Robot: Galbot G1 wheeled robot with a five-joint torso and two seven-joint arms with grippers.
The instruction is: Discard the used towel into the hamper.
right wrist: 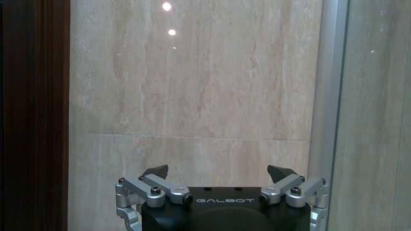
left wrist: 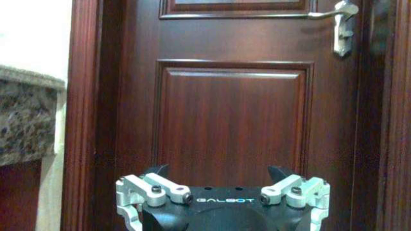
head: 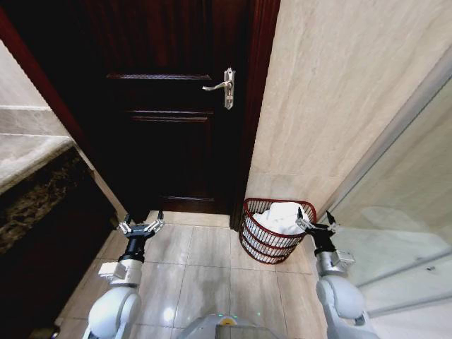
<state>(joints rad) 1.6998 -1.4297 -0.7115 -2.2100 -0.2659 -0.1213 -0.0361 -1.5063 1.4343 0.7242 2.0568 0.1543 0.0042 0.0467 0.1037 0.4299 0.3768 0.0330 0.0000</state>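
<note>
While towel [head: 281, 215] fills hamper [head: 263, 248], right hand [head: 317, 225] hovers beside rim.

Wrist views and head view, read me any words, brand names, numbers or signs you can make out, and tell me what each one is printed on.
"GALBOT" on the black body of the left tool, in the left wrist view.
"GALBOT" on the black body of the right tool, in the right wrist view.
No readable text on the door, the hamper, the towel or the walls.
</note>
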